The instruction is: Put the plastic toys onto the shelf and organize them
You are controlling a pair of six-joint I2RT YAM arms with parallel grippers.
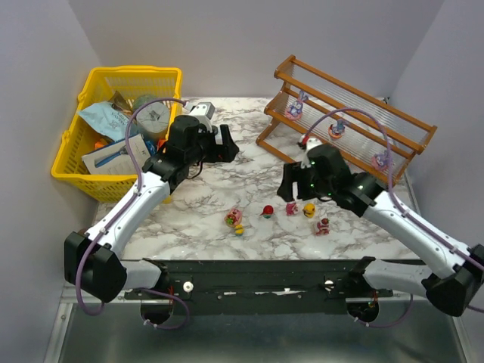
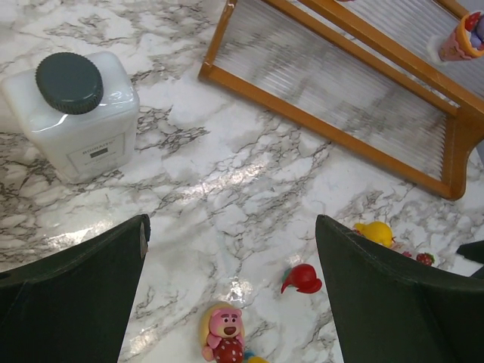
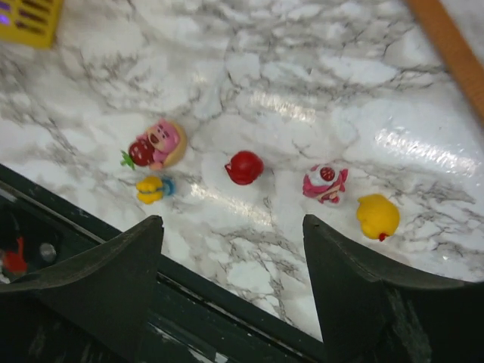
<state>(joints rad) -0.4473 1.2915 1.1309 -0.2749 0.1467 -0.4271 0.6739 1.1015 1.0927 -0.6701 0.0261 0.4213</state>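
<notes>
Though untouched, red toy [image 3: 244,167] beyond fingers [image 3: 98,280]

A robot lab test cell: plain grey partition walls [image 1: 227,45] box in a marble-patterned tabletop [image 1: 249,162], with the left arm [image 1: 132,208] and right arm [image 1: 412,223] bolted to a black rail [image 1: 257,274] at its near edge.

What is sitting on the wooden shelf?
On the shelf: a left bunny, a middle bunny, a right bunny. The right arm covers part of it; more could hide there.

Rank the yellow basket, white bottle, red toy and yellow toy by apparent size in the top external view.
1. yellow basket
2. white bottle, partly hidden by the arm
3. red toy and yellow toy: too alike to rank
</notes>
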